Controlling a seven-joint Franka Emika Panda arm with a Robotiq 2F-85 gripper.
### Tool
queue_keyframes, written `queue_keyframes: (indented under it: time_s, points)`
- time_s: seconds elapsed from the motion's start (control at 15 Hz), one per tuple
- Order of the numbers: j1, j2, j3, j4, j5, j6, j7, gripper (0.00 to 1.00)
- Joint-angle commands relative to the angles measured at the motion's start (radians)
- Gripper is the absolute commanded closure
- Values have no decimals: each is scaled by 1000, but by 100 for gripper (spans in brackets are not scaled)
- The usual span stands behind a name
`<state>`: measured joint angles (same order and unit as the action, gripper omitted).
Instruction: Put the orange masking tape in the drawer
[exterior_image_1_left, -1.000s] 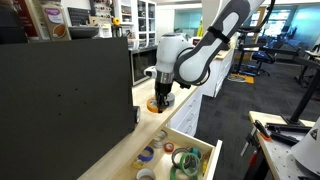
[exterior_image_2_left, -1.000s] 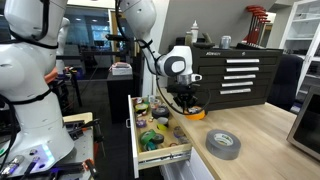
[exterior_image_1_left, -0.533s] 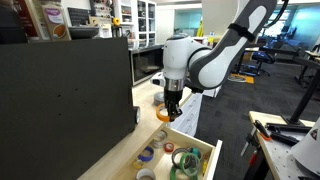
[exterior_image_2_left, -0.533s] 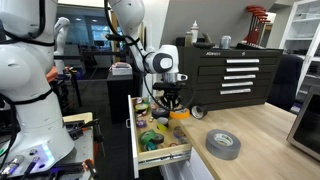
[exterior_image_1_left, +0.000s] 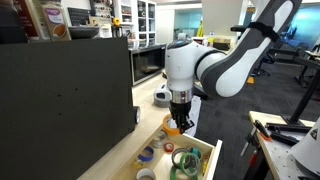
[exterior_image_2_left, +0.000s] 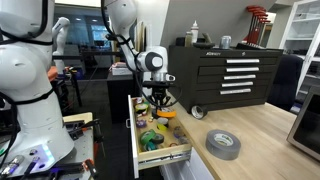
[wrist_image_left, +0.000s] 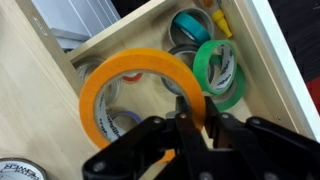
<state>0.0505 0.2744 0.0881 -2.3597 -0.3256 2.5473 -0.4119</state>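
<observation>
Orange-yellow ring of masking tape (wrist_image_left: 135, 62): held in the air over the open drawer.
Gripper (wrist_image_left: 193, 112): mine, nearly closed, pinching the ring's right wall, one finger inside the hole and one outside.
Shallow light-wood drawer (wrist_image_left: 120, 30): pulled open beneath the ring.
Green tape roll (wrist_image_left: 237, 85): lying in the drawer, right of my fingers.
Large grey tape roll (exterior_image_2_left: 223, 144): flat on the wooden countertop (exterior_image_2_left: 270, 150), apart from the drawer.

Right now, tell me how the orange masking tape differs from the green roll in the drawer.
The orange masking tape is orange; the green roll is green. The orange masking tape is pinched in the jaws above the drawer; the green roll lies inside it. Both are hollow rings of tape.
</observation>
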Motion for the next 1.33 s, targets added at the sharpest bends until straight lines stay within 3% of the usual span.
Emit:
queue_keyframes:
  time_s: [0.0, 0.93, 1.27]
  points:
    - [15, 29, 1, 11, -12, 7, 28, 95]
    - [-20, 304, 88, 148, 68, 71, -88, 95]
    - [-16, 397, 72, 210, 30, 104, -111, 95]
